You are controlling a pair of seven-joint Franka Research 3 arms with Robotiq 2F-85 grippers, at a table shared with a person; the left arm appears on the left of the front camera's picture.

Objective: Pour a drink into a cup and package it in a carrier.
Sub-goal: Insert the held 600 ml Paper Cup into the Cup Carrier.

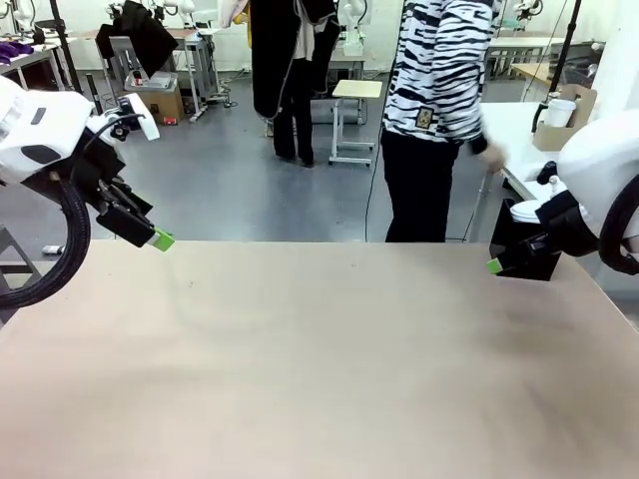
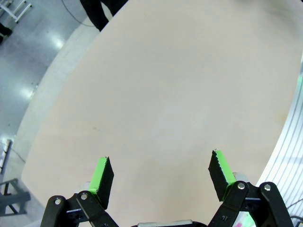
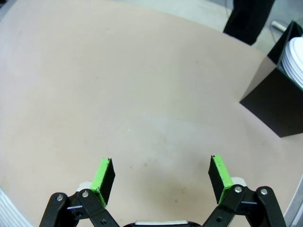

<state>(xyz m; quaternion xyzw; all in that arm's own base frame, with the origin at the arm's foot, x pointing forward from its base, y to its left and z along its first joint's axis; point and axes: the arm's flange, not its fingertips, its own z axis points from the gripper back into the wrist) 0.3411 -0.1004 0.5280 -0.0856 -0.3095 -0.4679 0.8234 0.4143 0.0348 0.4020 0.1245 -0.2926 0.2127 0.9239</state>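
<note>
The wide, pale beige table (image 1: 319, 359) stretches across the front view, and both white robot arms hang back at its two sides. The left gripper (image 1: 150, 235), black with green pads, is raised above the table's left far corner, pointing down and inward; in the left wrist view its two fingers (image 2: 102, 177) stand wide apart with only bare tabletop between them. The right gripper (image 1: 504, 261) is poised near the table's right far edge, and the right wrist view shows its green-padded fingers (image 3: 104, 176) likewise spread apart, with nothing held.

Just beside the right gripper, at the right far corner of the table, stands a black rectangular box (image 1: 529, 261). In the right wrist view this black box (image 3: 274, 99) has a stack of round white items (image 3: 293, 54) at its top edge; they may be lids or plates, but they are cut off by the frame and hard to make out.

A person in a black-and-white zebra-striped top and black trousers (image 1: 434, 110) stands beyond the far edge, with one hand (image 1: 491, 155) reaching toward a white side table on the right. On that side table stands a white paper cup (image 1: 559, 112) against a small brown cardboard carrier (image 1: 569, 125), well apart from both grippers.
</note>
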